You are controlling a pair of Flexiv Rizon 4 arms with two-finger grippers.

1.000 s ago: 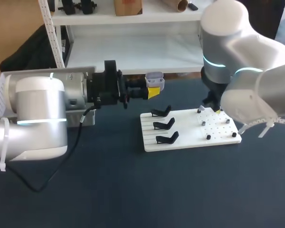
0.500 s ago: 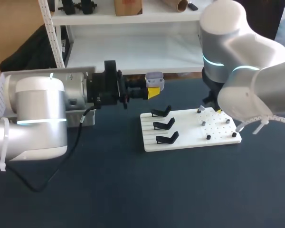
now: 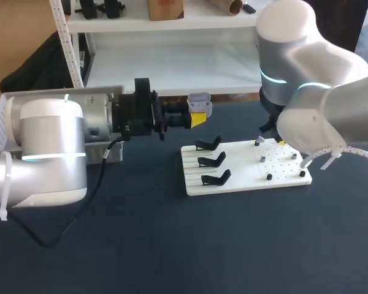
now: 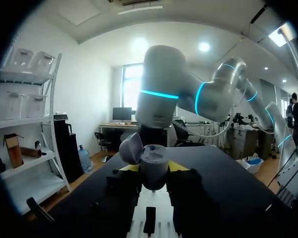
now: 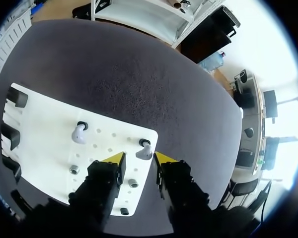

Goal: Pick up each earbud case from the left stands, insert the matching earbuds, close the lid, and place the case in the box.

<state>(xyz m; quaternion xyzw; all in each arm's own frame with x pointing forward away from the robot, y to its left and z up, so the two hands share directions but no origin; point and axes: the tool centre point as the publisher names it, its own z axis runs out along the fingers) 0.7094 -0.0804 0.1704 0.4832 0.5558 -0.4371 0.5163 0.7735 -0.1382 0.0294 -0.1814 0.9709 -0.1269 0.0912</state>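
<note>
**Last case aloft, earbuds not yet in**

Head view: the left hand (image 3: 198, 115) is closed on the grey earbud case (image 3: 200, 101), holding it above the dark worktop (image 3: 172, 245), just behind the white board (image 3: 245, 180). The three black stands (image 3: 211, 160) on the board's left half are all bare. The right arm reaches in low over the board's far right corner, and its own bulk hides most of its hand. What I take for the box (image 3: 112, 153) lies behind the left arm, and its inside is out of sight.

Left wrist view: the case (image 4: 153, 168) sits gripped between both fingers with its lid (image 4: 131, 148) tipped open. I cannot see into the shell.

Right wrist view: the right hand (image 5: 139, 159) is open by a narrow gap and holds nothing. Its yellow tips hover just short of a pale earbud (image 5: 144, 148) standing at the board's (image 5: 44, 124) edge. A second earbud (image 5: 79, 133) stands well apart from the first, further along the board.

Judging by the bare stands, no case is left to collect – this looks like the final one. Both matching earbuds appear to be on the board, so what remains is inserting them, closing the lid and boxing the case – whether other cases are already boxed cannot be told
</note>
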